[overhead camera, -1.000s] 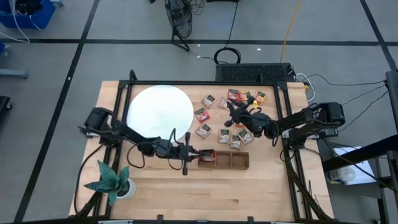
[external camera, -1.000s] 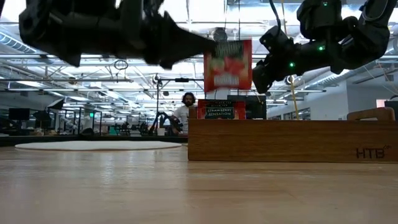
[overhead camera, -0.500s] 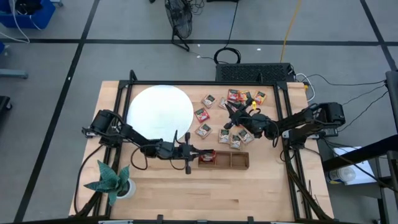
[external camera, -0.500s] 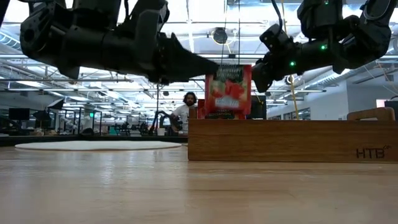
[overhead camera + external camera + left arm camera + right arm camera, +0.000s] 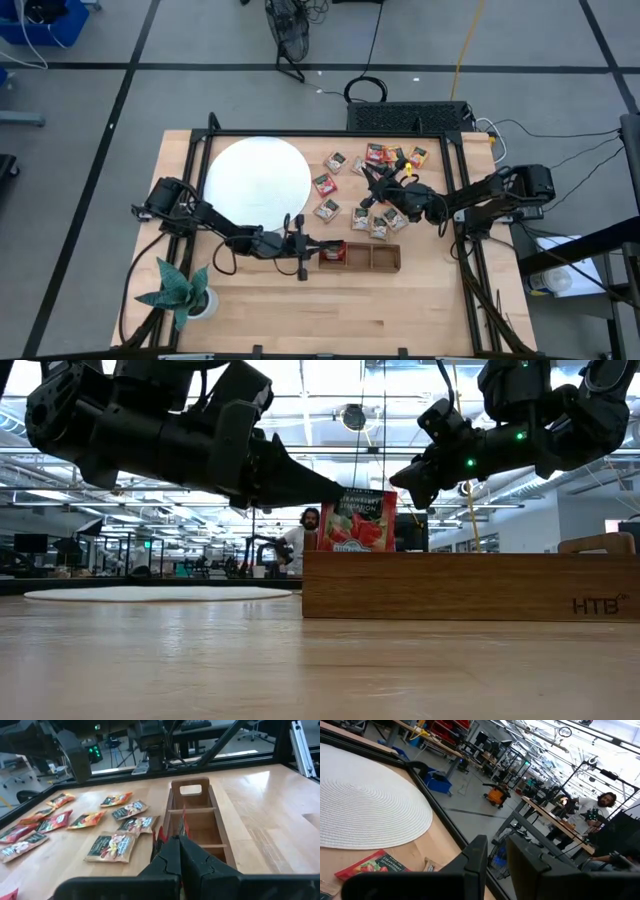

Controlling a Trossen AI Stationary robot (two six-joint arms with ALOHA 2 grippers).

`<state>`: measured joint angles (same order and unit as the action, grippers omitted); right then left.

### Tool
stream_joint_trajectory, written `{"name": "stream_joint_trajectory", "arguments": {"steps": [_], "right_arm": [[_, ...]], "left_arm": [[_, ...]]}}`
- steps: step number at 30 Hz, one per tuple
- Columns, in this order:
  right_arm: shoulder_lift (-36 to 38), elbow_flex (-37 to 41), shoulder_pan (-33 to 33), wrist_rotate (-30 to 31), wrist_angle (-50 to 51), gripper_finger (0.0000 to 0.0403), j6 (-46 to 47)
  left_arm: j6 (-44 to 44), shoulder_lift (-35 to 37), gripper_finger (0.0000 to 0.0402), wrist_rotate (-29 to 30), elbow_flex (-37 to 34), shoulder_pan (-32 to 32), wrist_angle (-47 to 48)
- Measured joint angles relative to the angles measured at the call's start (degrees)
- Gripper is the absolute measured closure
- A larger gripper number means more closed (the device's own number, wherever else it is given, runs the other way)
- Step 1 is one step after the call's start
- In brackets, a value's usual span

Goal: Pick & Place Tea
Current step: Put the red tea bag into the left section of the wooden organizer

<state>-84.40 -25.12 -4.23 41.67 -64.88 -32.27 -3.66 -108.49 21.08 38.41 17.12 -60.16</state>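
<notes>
– Any print you can read here?
– The red sachet [image 5: 357, 518] standing above the wooden tray [image 5: 470, 586] carries "STRAWBERRY SENSATION", I think; the letters are small. The tray's front has "HTB" [image 5: 598, 604] stamped near its right end.
– And the loose sachets [image 5: 111, 846] on the table?
– Their print is too small to make out.

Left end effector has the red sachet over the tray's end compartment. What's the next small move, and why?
Probably lower a little further, then open. The left end effector is shut on the red sachet, which hangs tilted, its lower part already behind the wooden tray wall. The high view puts it over the tray's leftmost compartment. The right end effector waits over the loose sachets.
</notes>
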Motion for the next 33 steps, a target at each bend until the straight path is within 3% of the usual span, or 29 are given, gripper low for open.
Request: {"name": "stream_joint_trajectory", "arguments": {"steps": [9,15,24,33], "right_arm": [[0.0,0.0,0.0,0.0,0.0,0.0344,-0.1],[0.0,0.0,0.0,0.0,0.0,0.0344,-0.1],[0.0,0.0,0.0,0.0,0.0,0.0344,-0.1],[0.0,0.0,0.0,0.0,0.0,0.0344,0.3]], "left_arm": [[2.7,0.0,0.0397,0.0,0.0,-0.8,2.3],[5.3,0.0,0.0369,-0.1,0.0,-1.6,3.1],[2.6,0.0,0.0322,-0.1,0.0,-1.6,2.9],[-5.3,3.9,0.0325,0.0,0.0,-0.9,-0.4]]}}
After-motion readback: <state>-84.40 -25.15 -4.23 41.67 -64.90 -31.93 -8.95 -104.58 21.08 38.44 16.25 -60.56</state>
